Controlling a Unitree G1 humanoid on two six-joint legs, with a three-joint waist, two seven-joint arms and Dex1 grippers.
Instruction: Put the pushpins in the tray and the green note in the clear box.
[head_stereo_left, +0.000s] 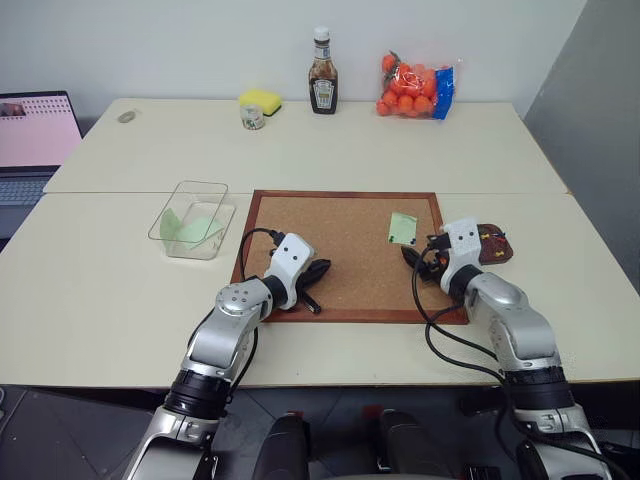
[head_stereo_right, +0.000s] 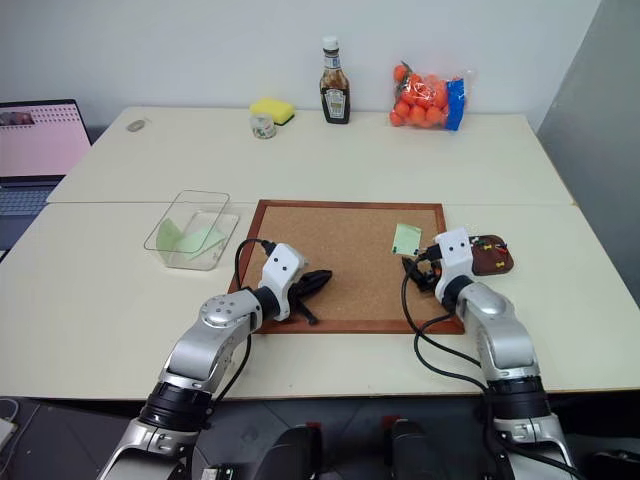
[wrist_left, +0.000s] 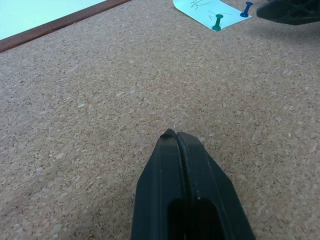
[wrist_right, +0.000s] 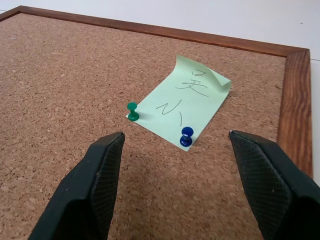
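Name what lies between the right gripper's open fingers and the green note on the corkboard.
Bare cork, then two pushpins, a green pushpin and a blue pushpin, stuck in the near edge of the green note, ahead of the right gripper: right wrist view.

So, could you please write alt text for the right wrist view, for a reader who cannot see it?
A pale green note with handwriting lies on a corkboard, pinned along its near edge by a green pushpin and a blue pushpin, its far corner curling up. The right gripper has its two black fingers spread wide apart just short of the note, touching nothing.
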